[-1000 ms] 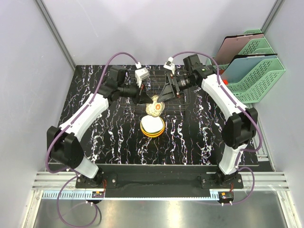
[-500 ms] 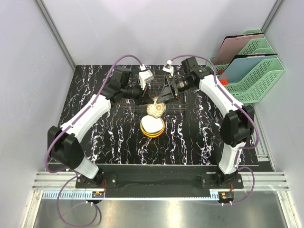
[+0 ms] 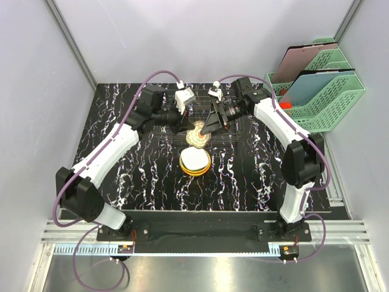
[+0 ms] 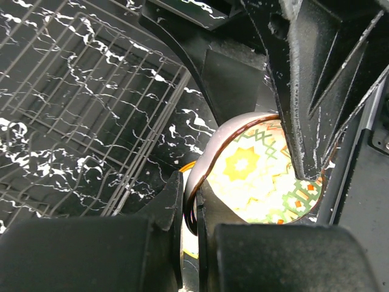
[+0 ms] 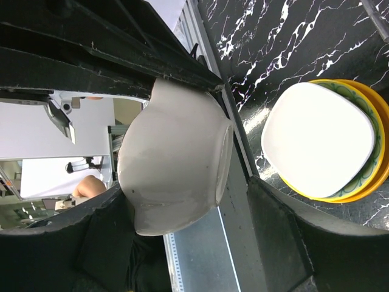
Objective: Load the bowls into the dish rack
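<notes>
My left gripper point(image 4: 189, 201) is shut on the rim of a cream bowl point(image 4: 255, 176) with a dark brown rim and a patterned inside. It holds this bowl tilted on edge above the near side of the wire dish rack point(image 3: 209, 118). In the top view the bowl point(image 3: 196, 135) hangs between my left gripper point(image 3: 185, 126) and my right gripper point(image 3: 208, 126). My right gripper point(image 5: 194, 213) is open, its fingers on either side of the bowl's pale outside point(image 5: 176, 158), with a gap on one side. A stack of bowls point(image 3: 195, 161), white on top, sits on the table nearer the arms.
The rack's wire grid point(image 4: 91, 121) lies on the black marbled table point(image 3: 134, 176). Green mesh file trays point(image 3: 325, 91) stand at the far right beside the table. The stack of bowls point(image 5: 322, 140) lies just below the held bowl.
The left arm has held the bowl in about the same place. The right gripper has stayed about in place around the bowl, and its jaws have narrowed.
</notes>
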Robot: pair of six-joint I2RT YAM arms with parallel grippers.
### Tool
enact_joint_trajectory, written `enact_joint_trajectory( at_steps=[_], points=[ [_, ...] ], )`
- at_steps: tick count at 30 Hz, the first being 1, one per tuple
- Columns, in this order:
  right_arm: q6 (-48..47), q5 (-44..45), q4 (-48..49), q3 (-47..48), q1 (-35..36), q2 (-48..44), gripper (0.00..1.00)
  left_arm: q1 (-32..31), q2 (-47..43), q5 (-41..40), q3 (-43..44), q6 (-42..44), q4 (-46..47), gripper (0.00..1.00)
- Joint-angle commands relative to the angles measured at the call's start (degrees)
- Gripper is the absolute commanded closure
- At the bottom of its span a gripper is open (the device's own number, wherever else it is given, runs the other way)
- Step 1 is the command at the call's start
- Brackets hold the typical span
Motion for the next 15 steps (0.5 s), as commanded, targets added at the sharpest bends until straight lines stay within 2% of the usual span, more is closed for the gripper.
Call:
enact_joint_trajectory(
  at_steps=[1, 15],
  points=[
    [1.0, -2.3, 1.7, 1.0, 0.3, -0.2, 0.25, -0.3, -2.6, -0.9, 0.0, 0.5, 3.7, 1.0],
    [1.2, -5.1, 1.8, 3.1, 0.3, 1.7, 0.24, -1.3, -1.5, -1.3, -0.2, 0.6, 4.2, 1.0]
  ],
)
